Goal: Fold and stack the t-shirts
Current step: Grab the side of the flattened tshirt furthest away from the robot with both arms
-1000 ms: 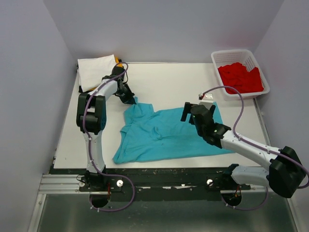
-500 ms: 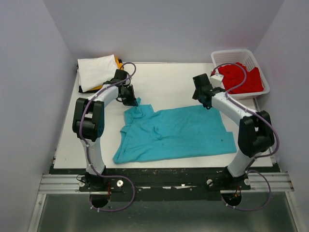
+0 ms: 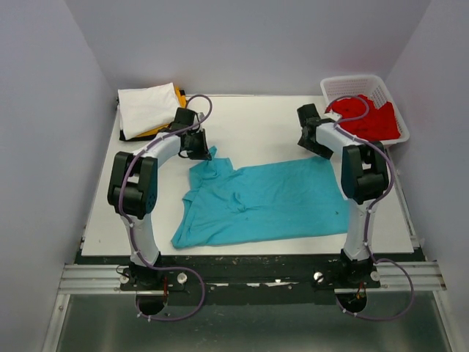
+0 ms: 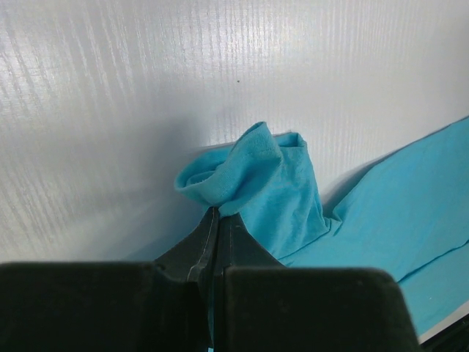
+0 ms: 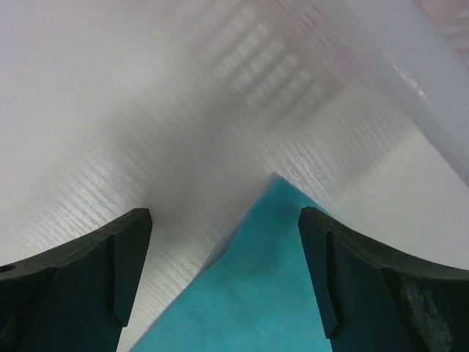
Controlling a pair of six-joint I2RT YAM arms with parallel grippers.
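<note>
The teal t-shirt [image 3: 264, 202] lies spread on the white table, rumpled at its left end. My left gripper [image 3: 199, 152] is shut on the shirt's upper left sleeve [image 4: 253, 172], which bunches up ahead of the fingertips [image 4: 214, 214]. My right gripper [image 3: 320, 152] is open over the shirt's upper right corner [image 5: 275, 242], one finger [image 5: 124, 257] on each side of it, the corner lying flat on the table. Red t-shirts [image 3: 366, 117] fill the basket. A white t-shirt [image 3: 146, 106] lies on orange-yellow and black ones at the back left.
The white lattice basket [image 3: 352, 82] stands at the back right corner; its wall shows in the right wrist view [image 5: 381, 44]. The folded stack sits at the back left. Grey walls close in the table on three sides.
My right arm came down to the shirt's upper right corner near the basket. My left gripper stayed shut on the sleeve and shifted slightly to the right.
</note>
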